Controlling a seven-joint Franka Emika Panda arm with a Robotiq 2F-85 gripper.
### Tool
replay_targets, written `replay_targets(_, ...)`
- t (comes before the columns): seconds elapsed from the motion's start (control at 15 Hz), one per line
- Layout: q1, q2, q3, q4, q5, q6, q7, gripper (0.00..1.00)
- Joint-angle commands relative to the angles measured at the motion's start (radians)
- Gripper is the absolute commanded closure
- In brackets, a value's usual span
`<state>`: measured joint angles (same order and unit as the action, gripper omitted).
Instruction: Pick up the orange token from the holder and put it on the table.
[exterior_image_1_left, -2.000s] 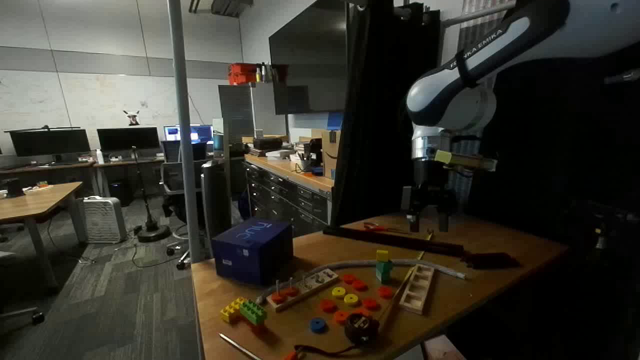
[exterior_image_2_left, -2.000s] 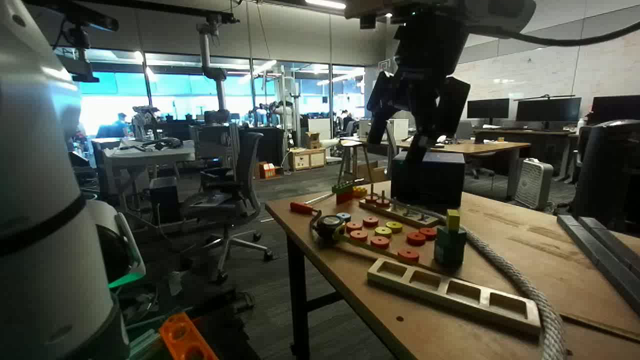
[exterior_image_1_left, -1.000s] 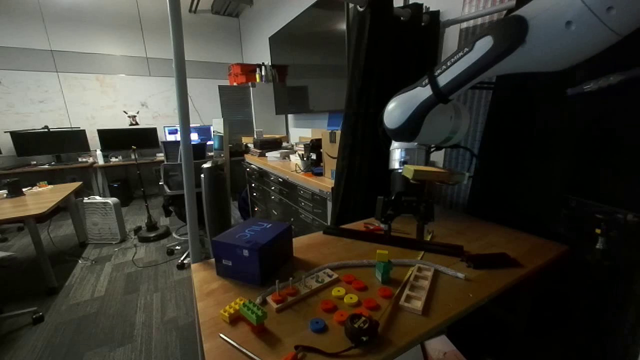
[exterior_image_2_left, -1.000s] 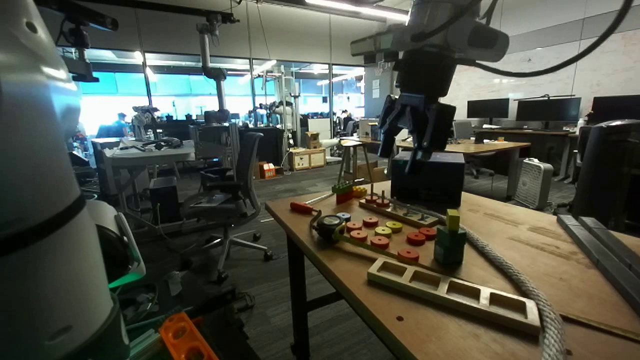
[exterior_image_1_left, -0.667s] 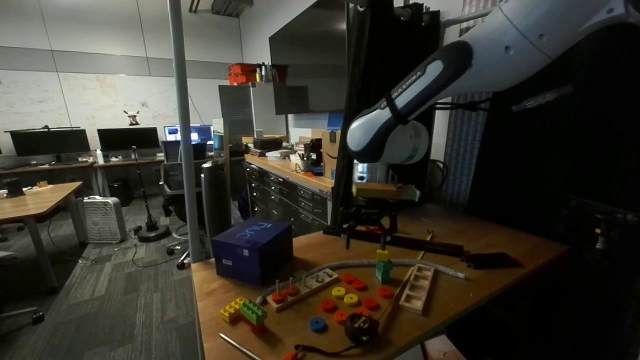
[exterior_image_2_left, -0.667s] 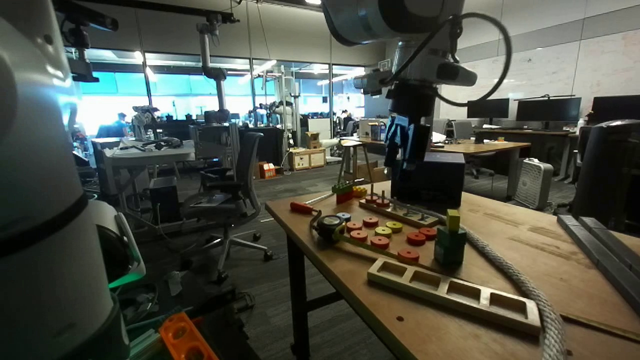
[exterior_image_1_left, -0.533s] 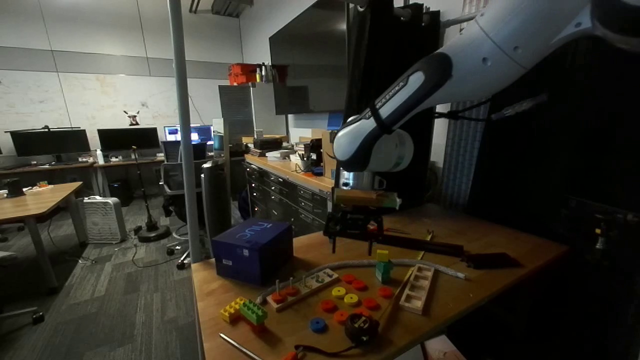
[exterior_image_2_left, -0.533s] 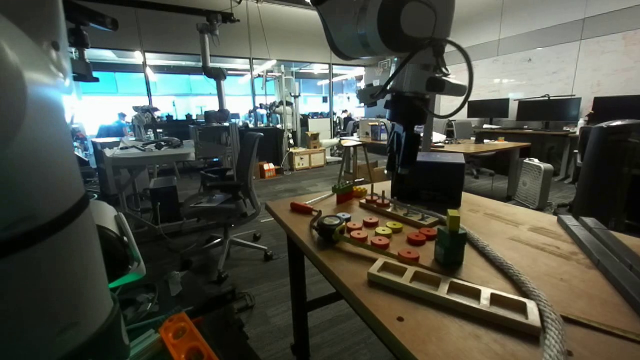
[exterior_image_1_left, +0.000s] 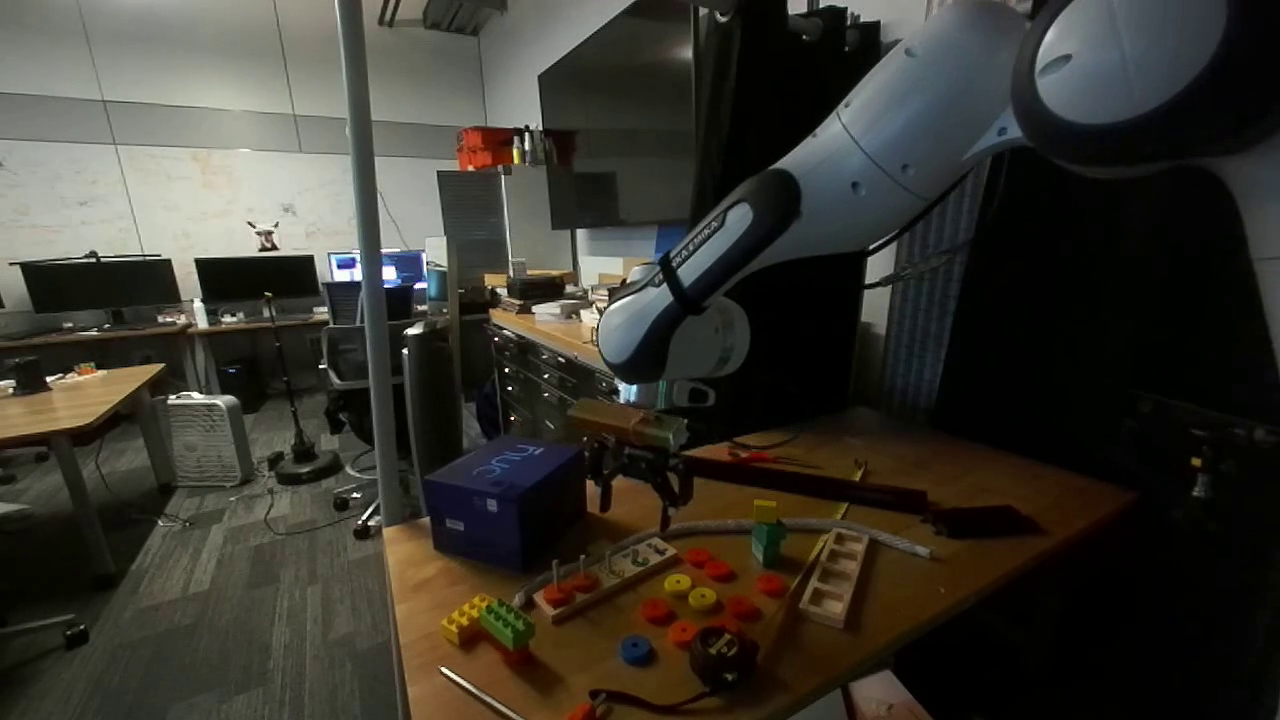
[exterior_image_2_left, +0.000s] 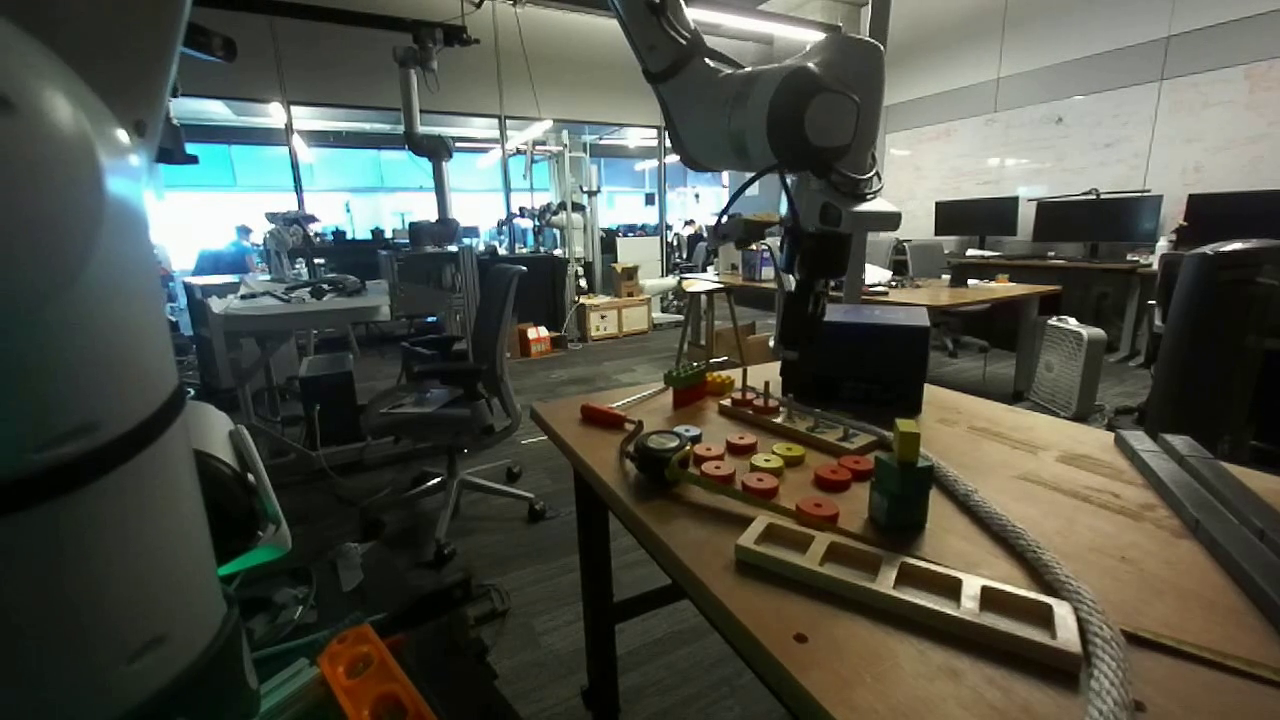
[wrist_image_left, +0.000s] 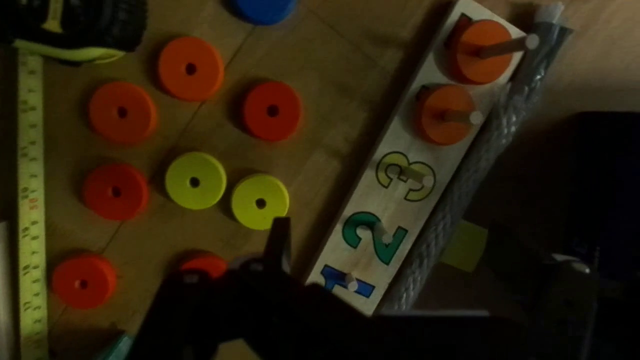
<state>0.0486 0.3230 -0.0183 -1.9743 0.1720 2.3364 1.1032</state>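
The holder (wrist_image_left: 362, 197) is a light wooden board with pegs and painted numbers; it also shows in both exterior views (exterior_image_1_left: 612, 582) (exterior_image_2_left: 790, 422). Two orange tokens, one at the end (wrist_image_left: 482, 55) and one beside it (wrist_image_left: 442, 117), sit on its two end pegs, each with the peg through it. The other pegs carry no tokens. The holder lies on the brown wooden table (exterior_image_2_left: 1000, 460). My gripper (exterior_image_1_left: 635, 508) is open and empty, above the table near the numbered end of the holder. The wrist view is dark around the fingers, and the right fingertip is hard to make out.
Several loose red, orange, yellow and blue tokens (wrist_image_left: 191, 68) lie beside the holder. A rope (exterior_image_2_left: 1030, 545) runs along its far side. A blue box (exterior_image_1_left: 510, 500) stands behind it. A tape measure (exterior_image_1_left: 722, 657), toy bricks (exterior_image_1_left: 505, 622), a green block tower (exterior_image_1_left: 767, 540) and a compartment tray (exterior_image_2_left: 890, 568) surround it.
My gripper has swung left and down in an exterior view, from above the table's far side to near the holder and blue box. It has turned and stays open. The tabletop objects have not moved.
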Motion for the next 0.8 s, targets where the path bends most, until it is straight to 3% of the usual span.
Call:
replay_targets(0.0,0.027,0.058,-0.016,0.065,0.024,0.049,0.144,0.00)
replay_targets(0.33,0.038,0.125,-0.009,0.083,0.038,0.129,0.268,0.00)
replay_targets(0.73,0.056,0.214,0.006,0.139,0.044,0.140,0.306,0.00)
